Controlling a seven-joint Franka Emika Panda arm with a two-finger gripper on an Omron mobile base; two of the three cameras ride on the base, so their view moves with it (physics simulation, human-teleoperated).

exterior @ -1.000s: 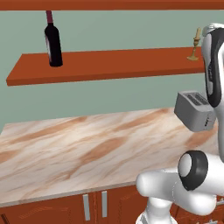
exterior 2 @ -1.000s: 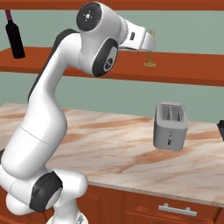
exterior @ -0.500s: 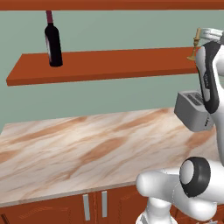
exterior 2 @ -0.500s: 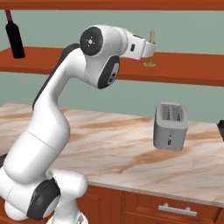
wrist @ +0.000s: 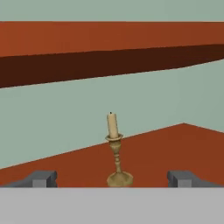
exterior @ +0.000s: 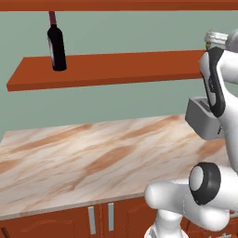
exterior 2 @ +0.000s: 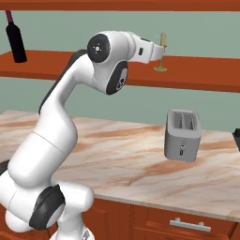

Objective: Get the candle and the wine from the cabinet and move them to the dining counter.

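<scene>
The candle [wrist: 115,153], a cream stick in a brass holder, stands upright on the lower plank of the cabinet [wrist: 170,148]. It sits straight ahead of my gripper [wrist: 113,179], centred between the two widely spread fingertips [wrist: 43,178], and nothing is held. In the right base view my hand is raised to shelf height just left of the candle [exterior 2: 161,54]. The wine [exterior: 56,46] is a dark bottle with a maroon neck at the left end of the same plank [exterior: 121,69]; it shows as wine [exterior 2: 16,40] at the far left. The dining counter is out of view.
A grey toaster [exterior 2: 183,133] [exterior: 204,116] stands on the marbled wall counter [exterior 2: 117,154] under the shelves. A second plank [wrist: 109,48] runs close above the candle. Red-brown drawers and doors sit below the counter edge.
The arm has come down and forward, carrying the hand closer to the candle at shelf height. The gripper stays open and the candle and wine have not moved.
</scene>
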